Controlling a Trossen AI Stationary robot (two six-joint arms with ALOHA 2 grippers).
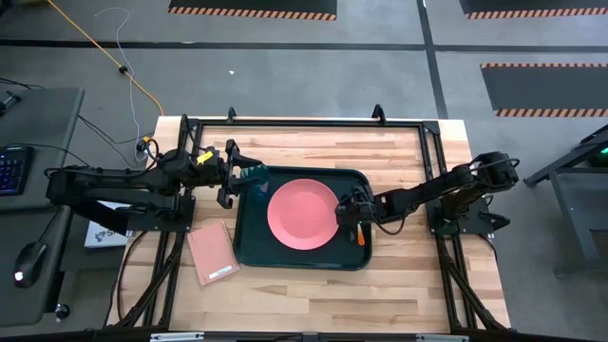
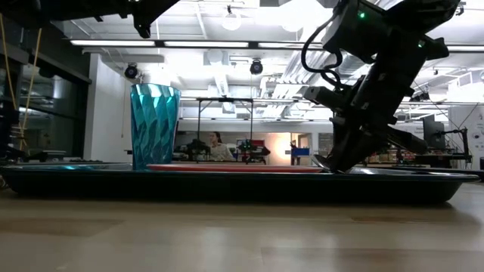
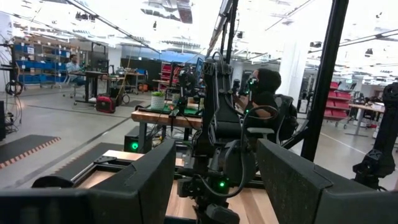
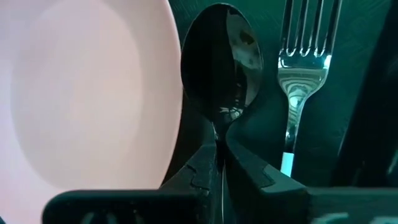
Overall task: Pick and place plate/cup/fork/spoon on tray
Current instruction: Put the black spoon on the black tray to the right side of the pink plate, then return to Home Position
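Observation:
The dark green tray (image 1: 249, 249) lies mid-table. The salmon-pink plate (image 1: 302, 215) lies flat on it. The teal cup (image 1: 254, 175) stands upright on the tray's far left corner, as the low view shows (image 2: 155, 125). The orange-handled fork (image 4: 303, 56) lies on the tray's right part, its handle end (image 1: 361, 238) toward the near edge. My right gripper (image 1: 348, 215) is down at the tray between plate and fork, shut on the dark spoon (image 4: 221, 62). My left gripper (image 1: 231, 174) is half open and empty, raised just left of the cup. My right gripper pinches the spoon's thin neck (image 4: 219, 132) just behind the bowl between its two fingers (image 4: 199, 169). The fingers slant down from the table's right and lie along the spoon. The bowl points away from them, between the plate's rim and the fork's tines, low over the tray floor.
A pink rectangular pad (image 1: 213, 252) lies on the table left of the tray's near corner. A black frame (image 1: 304, 124) runs around the table's far and side edges. Bare wood shows along the near edge (image 1: 313, 294).

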